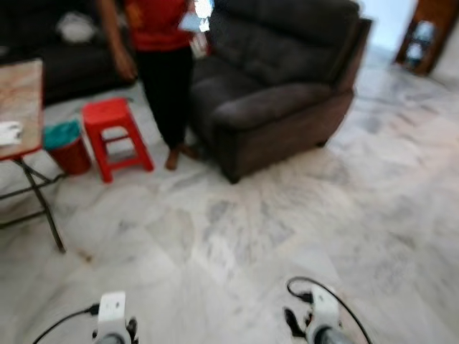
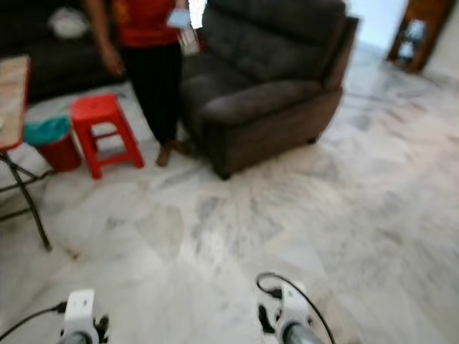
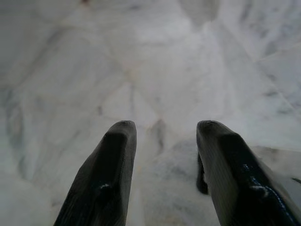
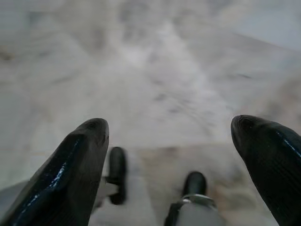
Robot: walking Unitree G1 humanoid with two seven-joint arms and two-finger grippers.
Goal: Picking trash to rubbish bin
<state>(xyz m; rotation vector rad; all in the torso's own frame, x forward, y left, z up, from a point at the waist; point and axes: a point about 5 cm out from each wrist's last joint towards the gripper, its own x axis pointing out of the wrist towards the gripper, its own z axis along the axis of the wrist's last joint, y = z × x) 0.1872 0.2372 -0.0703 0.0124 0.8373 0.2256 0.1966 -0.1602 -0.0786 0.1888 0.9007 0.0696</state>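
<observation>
Left hand [image 3: 162, 136]: fingers [image 3: 106, 174] parted by a moderate gap, nothing held, nothing touched; pointed down at bare marble floor [image 3: 141, 61]. Left arm low at the near edge of the head views, wrist with a white module and a black cable.

Right hand [image 4: 169, 136]: fingers [image 4: 70, 169] spread wide, nothing held, nothing touched; pointed down at the floor, with the robot's own lower body parts between the fingers. Right arm also low at the near edge, a black cable looping off the wrist.

Head views blurred. Layout, left to right:
- Folding surface [image 1: 20, 100] at the far left, thin metal legs angled out onto the floor, a white item lying at its near edge.
- Rubbish bin [image 1: 66, 147]: red, with a teal liner, on the floor just beside the surface legs and just beside a red stool [image 1: 115, 136].
- Person [image 1: 161, 64] in a red top and dark trousers, barefoot, standing between the stool and a dark sofa [image 1: 280, 86], holding something pale at chest height.
- Second dark sofa along the far wall behind the person.
- Wooden cabinet [image 1: 427, 32] at the far right.

Open floor: wide stretch of marble from both hands forward to the sofa front, and rightward toward the cabinet.
</observation>
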